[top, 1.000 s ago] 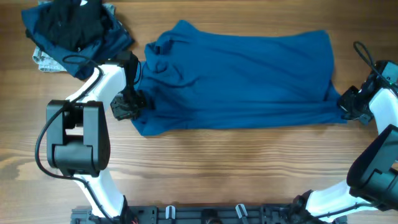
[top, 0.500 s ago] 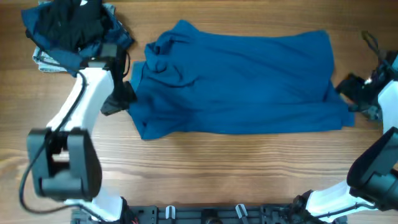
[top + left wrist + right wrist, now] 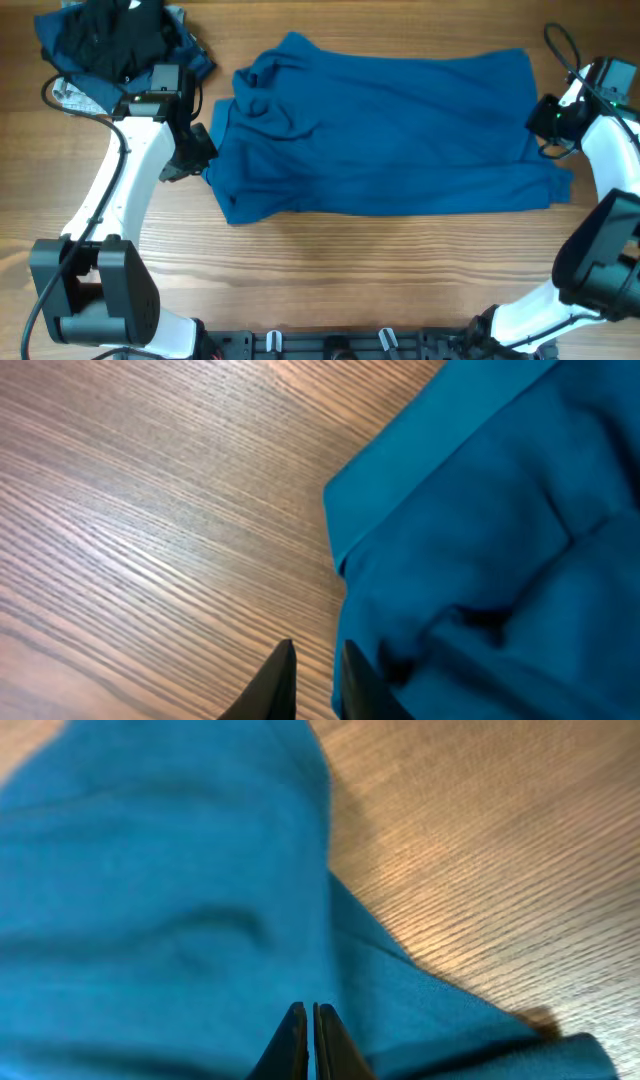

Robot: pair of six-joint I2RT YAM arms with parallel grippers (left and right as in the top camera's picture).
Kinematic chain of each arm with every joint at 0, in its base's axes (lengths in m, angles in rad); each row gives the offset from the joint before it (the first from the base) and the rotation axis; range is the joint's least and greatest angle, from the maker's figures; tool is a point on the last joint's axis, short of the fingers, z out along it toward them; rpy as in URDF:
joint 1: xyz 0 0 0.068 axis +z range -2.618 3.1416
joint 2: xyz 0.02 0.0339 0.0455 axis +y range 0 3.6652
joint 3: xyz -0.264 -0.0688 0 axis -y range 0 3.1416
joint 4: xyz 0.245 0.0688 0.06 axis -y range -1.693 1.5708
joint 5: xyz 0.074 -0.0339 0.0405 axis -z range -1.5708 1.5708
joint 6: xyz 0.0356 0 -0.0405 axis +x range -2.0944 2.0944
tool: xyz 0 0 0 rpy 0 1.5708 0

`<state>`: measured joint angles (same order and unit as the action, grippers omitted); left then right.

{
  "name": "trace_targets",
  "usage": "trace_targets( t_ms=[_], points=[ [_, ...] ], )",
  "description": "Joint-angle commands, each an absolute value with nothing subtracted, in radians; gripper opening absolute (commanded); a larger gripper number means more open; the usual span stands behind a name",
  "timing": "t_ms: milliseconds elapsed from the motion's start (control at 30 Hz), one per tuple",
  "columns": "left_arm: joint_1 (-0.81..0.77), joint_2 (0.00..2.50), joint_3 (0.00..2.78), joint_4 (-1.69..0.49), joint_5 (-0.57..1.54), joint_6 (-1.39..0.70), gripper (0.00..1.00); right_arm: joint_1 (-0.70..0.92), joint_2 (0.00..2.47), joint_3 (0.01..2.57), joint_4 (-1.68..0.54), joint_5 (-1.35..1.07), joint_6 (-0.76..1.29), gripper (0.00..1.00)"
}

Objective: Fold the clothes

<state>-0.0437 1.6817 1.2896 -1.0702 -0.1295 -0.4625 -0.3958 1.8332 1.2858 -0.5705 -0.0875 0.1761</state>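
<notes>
claws 2 | left claw (image 3: 318, 650): tips a crack apart, empty, wood under them, cloth edge just beside | right claw (image 3: 308, 1010): tips together, over cloth | 1 blue shirt (image 3: 390, 130) spread between both claws on 1 table (image 3: 350, 270) | 1 dark heap (image 3: 110, 45) of clothes beyond left claw

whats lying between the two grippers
The blue shirt fills the stretch between the left gripper and the right gripper, as the overhead view shows.
</notes>
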Motion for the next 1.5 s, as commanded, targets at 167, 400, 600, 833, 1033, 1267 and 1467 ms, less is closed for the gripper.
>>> trace_targets(
  t_ms=[167,400,600,833,1033,1267,1467],
  points=[
    [-0.039,1.668,1.304,-1.087,-0.120,-0.480,0.17,-0.427,1.989,1.303,-0.570,-0.102,0.184,0.04],
    [-0.041,1.668,1.304,-1.089,-0.120,-0.480,0.17,-0.427,2.009,1.303,-0.556,-0.117,0.183,0.04],
    [-0.042,1.668,1.304,-1.089,-0.120,-0.480,0.17,-0.427,2.053,1.303,-0.536,-0.113,0.187,0.04],
    [-0.042,1.668,1.304,-1.093,-0.120,-0.479,0.18,-0.427,2.112,1.303,-0.528,0.044,0.209,0.04],
    [-0.042,1.668,1.304,-1.092,-0.120,-0.479,0.18,-0.427,2.112,1.303,-0.536,0.196,0.245,0.04],
    [-0.042,1.668,1.304,-1.089,-0.121,-0.479,0.19,-0.427,2.111,1.319,-0.580,0.323,0.294,0.04],
    [-0.042,1.668,1.304,-1.068,-0.120,-0.479,0.15,-0.425,2.082,1.439,-0.732,0.319,0.326,0.04]
  ],
)
